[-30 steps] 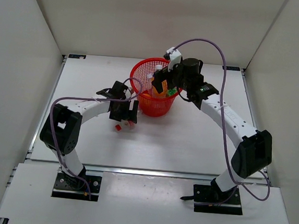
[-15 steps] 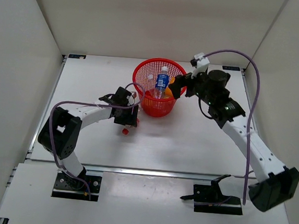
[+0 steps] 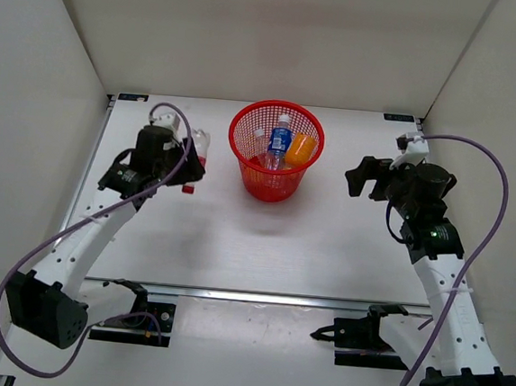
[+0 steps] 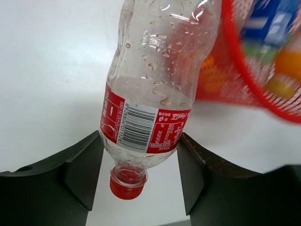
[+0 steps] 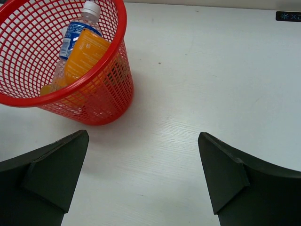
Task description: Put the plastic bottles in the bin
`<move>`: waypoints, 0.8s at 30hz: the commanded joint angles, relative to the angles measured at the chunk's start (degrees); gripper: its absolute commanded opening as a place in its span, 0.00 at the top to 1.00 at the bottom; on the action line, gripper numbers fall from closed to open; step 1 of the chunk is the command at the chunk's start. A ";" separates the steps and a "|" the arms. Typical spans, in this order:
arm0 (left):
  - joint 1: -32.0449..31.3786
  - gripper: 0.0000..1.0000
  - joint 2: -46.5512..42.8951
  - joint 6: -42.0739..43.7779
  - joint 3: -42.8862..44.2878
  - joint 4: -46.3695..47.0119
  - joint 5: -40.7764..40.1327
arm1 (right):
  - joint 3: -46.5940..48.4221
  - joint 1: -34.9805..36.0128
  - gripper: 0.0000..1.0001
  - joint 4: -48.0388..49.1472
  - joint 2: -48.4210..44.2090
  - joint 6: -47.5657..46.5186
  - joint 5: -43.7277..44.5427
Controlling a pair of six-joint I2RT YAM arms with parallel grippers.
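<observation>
The left gripper point(image 4: 140, 151) clamps the clear red-labelled bottle point(image 4: 151, 89), its red cap point(image 4: 126, 184) toward the wrist; the red bin point(image 4: 244, 82) lies to its right.

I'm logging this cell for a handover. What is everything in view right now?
table: one, white, under everything.
bin: one, red mesh, back centre of the table.
blue-label bottle: one, clear, upright in the bin.
orange bottle: one certain, orange, leaning in the bin.
plain bottle: one, clear, in the bin.
red-label bottle: one, clear, red cap, left of the bin, gripped.
left gripper: one, black, shut on the red-label bottle.
right gripper: one, black, open and empty, right of the bin.
</observation>
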 commanded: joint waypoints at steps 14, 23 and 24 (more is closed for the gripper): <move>-10.13 0.31 22.89 -9.16 28.36 12.80 -3.84 | -1.75 0.69 0.01 -1.37 -3.74 -2.99 5.09; -12.15 0.01 25.01 -6.79 33.38 10.52 -4.89 | -2.37 0.68 0.01 -1.45 -2.96 -3.34 6.66; -12.33 0.02 24.05 -6.61 33.29 9.30 -5.42 | -2.11 1.30 0.01 -2.06 -3.04 -3.43 7.98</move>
